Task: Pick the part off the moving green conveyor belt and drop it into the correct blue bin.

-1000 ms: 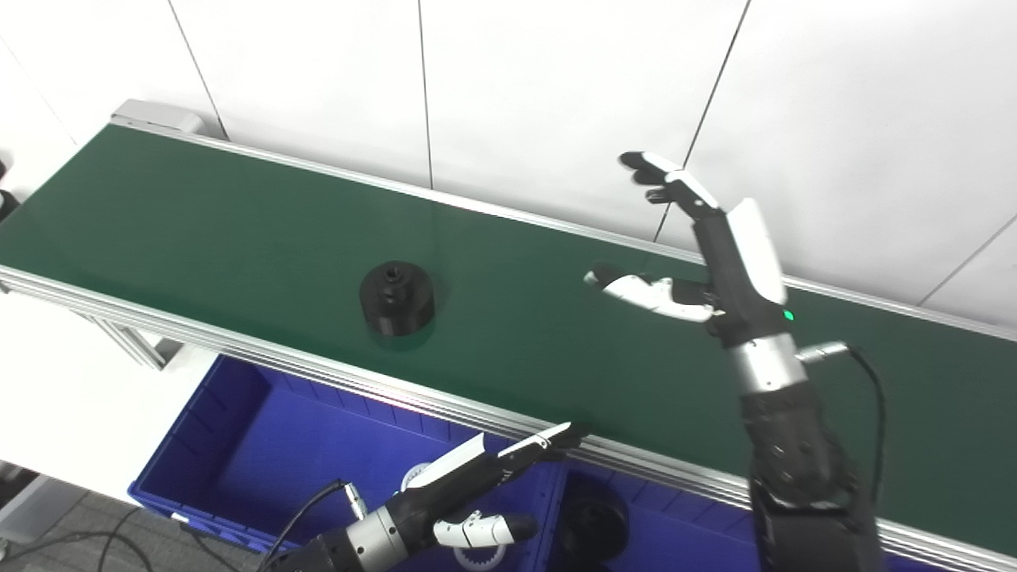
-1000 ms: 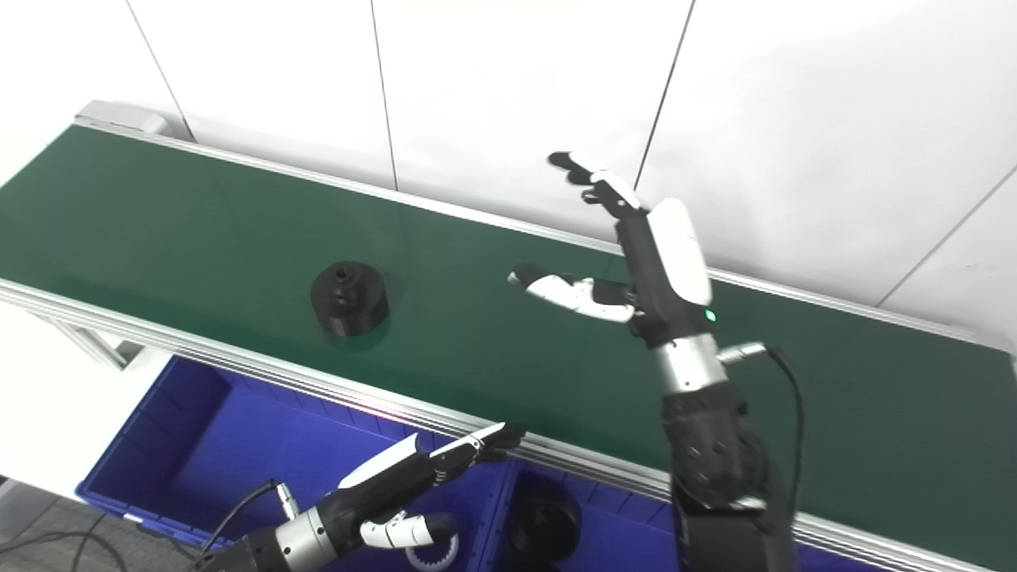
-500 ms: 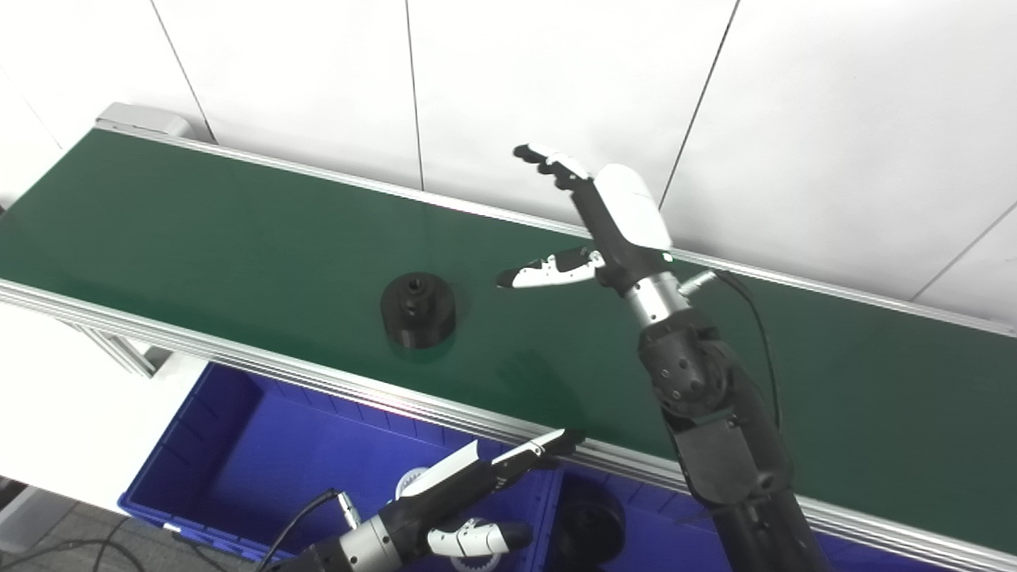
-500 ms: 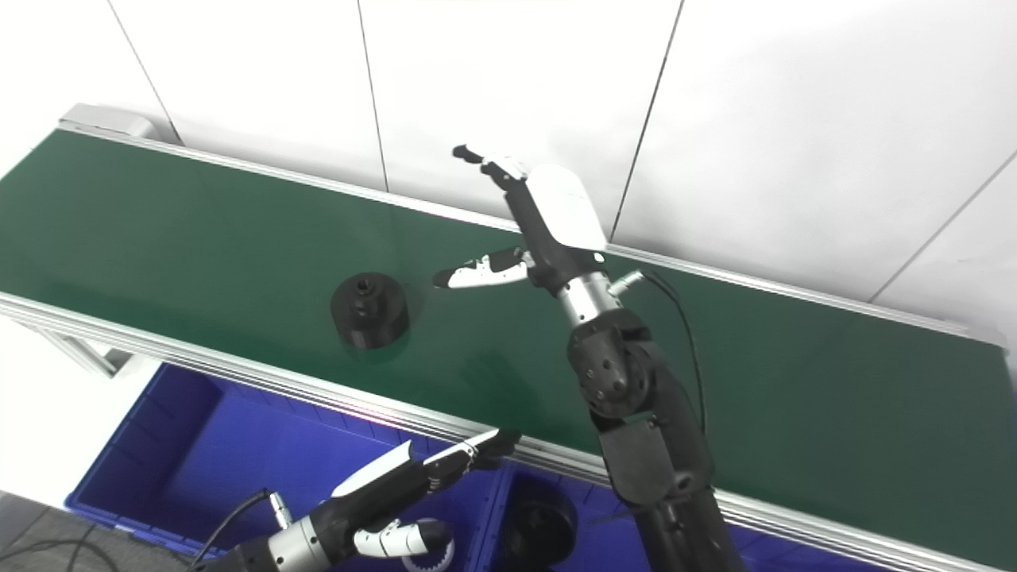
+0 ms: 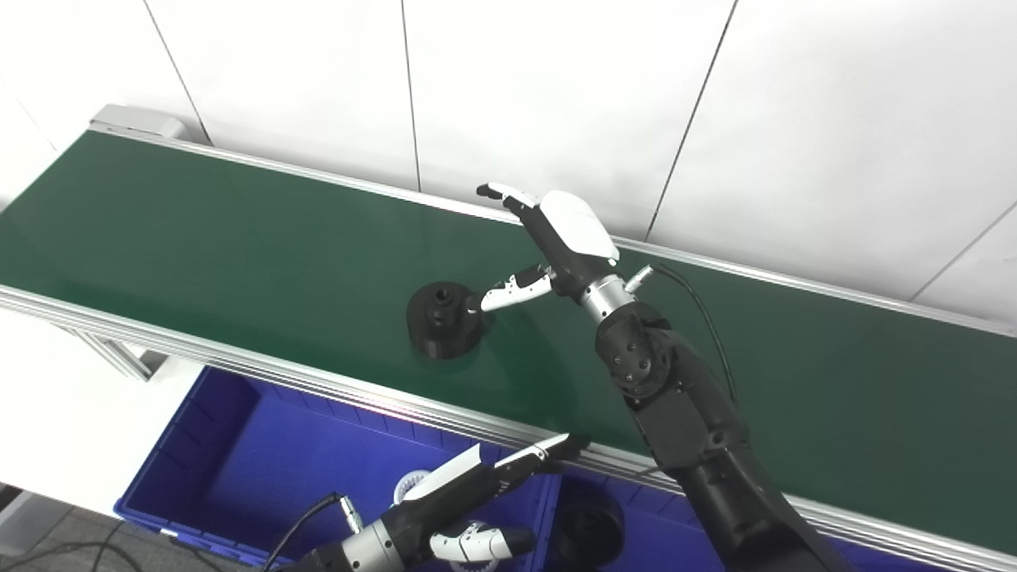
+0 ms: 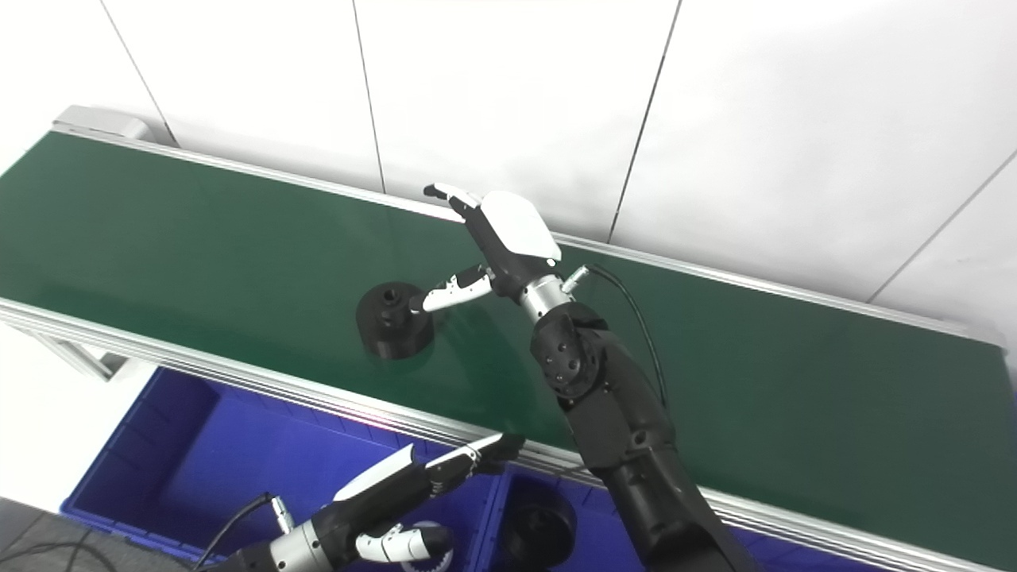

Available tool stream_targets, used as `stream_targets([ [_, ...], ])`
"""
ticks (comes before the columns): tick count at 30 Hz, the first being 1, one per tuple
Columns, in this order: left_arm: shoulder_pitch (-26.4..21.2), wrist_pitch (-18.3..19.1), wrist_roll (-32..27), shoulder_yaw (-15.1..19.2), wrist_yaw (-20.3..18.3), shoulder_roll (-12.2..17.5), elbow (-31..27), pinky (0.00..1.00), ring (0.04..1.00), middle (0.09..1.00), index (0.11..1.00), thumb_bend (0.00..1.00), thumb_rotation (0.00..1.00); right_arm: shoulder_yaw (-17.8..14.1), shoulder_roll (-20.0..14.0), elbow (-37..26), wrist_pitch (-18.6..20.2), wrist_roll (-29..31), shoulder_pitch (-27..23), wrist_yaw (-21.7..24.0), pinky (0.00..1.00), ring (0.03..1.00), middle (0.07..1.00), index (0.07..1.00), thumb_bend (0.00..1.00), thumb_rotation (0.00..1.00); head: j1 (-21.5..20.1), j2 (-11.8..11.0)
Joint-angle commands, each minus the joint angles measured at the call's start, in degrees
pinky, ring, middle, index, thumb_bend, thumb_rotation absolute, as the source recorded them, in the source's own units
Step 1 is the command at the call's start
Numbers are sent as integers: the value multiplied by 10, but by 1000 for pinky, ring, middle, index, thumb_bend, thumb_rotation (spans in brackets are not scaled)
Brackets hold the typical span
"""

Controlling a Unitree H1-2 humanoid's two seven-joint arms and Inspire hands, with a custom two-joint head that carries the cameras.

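Part: black round part (image 5: 443,320), squat cylinder with a raised hub and a hole on top; sits flat on the green conveyor belt (image 5: 238,238), nearer the belt's front rail than its wall-side rail.
Bearing from fingers: just left of the right hand (image 5: 548,246), slightly toward the front rail; thumb tip (image 5: 486,302) at the part's right top edge, touching or just short of it, cannot tell which.
Axis: no long axis to speak of; round, hub pointing straight up, so any approach angle around the rim looks equal.
Nearer hand: right, by a wide margin; left hand (image 5: 469,500) well apart from the part, below the front rail.
Right hand pose: forearm reaching up from the lower right across the belt, white back of hand facing up; fingers (image 5: 502,193) stretched toward the wall side past the part, thumb spread low toward it; wide apart, holding nothing.
Left hand pose: low over the blue bin (image 5: 238,445), fingers extended and flat toward the rail, thumb apart; empty, idle by the look of it.
Bins: a white toothed ring partly hidden under the left hand; a dark round part (image 5: 588,524) in the neighbouring compartment to the right.
Step, as judged: pre-grasp; span needs to settle over the part before closing.
Risk, as judged: thumb nudging the part along the belt.
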Motion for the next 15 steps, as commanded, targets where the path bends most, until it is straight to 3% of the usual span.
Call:
stream_targets([
  [1,1,-24,-13,2,7,0,-21,924,962,977,957,441,862,10,18,16,-38,-1,-37,-22,758,851,881,881,1000,301,0,1],
  [6,4,-24,-24,5,6,2,-27,914,956,974,954,447,857,34,25,71,-35,-8,-43,-23,757,857,881,883,1000,301,0,3],
  [10,4,-25,-27,7,4,3,-30,919,960,976,957,444,860,52,30,99,-22,-16,-42,-22,723,808,832,860,1000,273,-1,6],
  [11,3,-25,-29,8,4,3,-30,919,961,976,958,443,864,58,31,107,-22,-19,-41,-24,668,738,762,811,1000,241,-1,6],
  [15,-1,-24,-39,11,1,3,-29,926,963,976,957,446,863,79,31,120,-15,-32,-34,-18,666,726,738,747,975,171,-4,9],
])
